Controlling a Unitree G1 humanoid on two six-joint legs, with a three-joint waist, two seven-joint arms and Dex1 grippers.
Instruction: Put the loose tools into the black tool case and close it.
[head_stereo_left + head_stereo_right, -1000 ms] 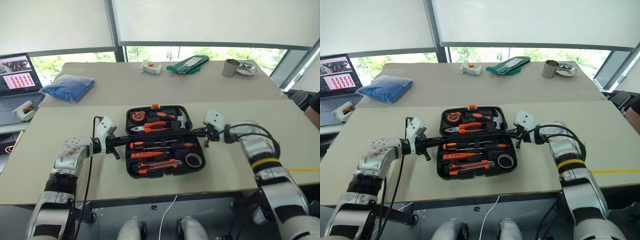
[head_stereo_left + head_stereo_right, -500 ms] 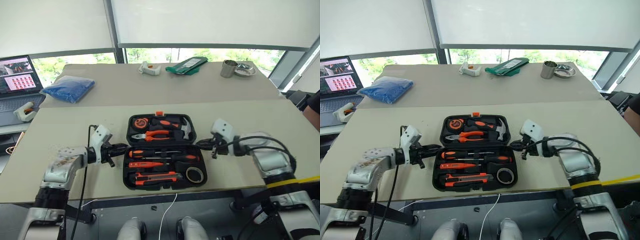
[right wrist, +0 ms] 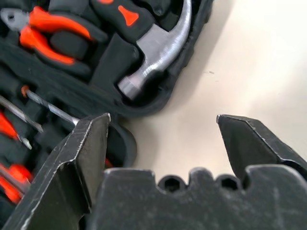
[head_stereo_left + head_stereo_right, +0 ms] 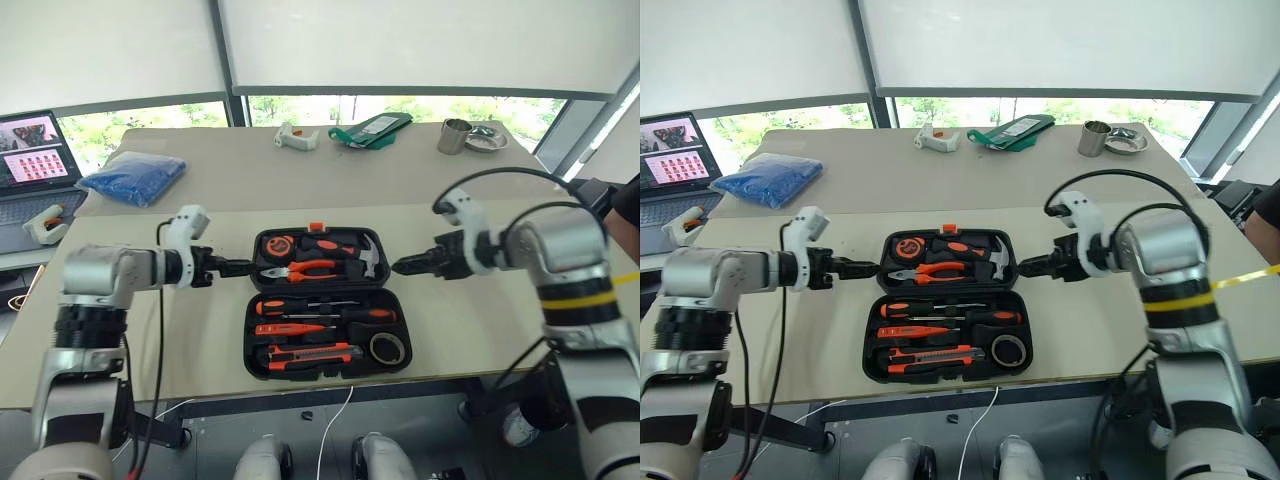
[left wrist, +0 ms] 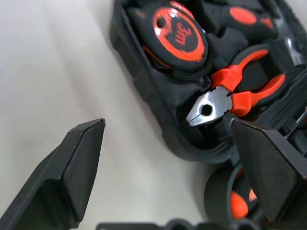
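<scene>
With every slot filled, the black tool case (image 4: 325, 302) lies open and flat on the near table (image 4: 120, 300), straight ahead of you, its hinge running left to right between the two halves. The nearer half holds the loose tools, each lying lengthwise along that same left-right line: two screwdrivers (image 4: 325, 312) with their shafts side by side, the slim tester screwdriver (image 4: 290, 329), the utility knife (image 4: 315, 355), and the tape roll (image 4: 387, 347) in the right corner. The far half carries the tape measure (image 4: 276, 245), pliers (image 4: 305, 268) and hammer (image 4: 355, 252), with the orange latch (image 4: 317, 227) on its far edge. So my reading is that loading is done and only the closing is left.

Your left gripper (image 4: 238, 268) sits just beside the left end of the far half, its two fingers spread wide and holding nothing; the left wrist view has the case's corner rim between them. Your right gripper (image 4: 403, 266) mirrors it at the right end, also wide and empty, near the hammer head. That symmetric placement probably sets you up to pinch both ends of the far half and fold it toward you over the hinge.
</scene>
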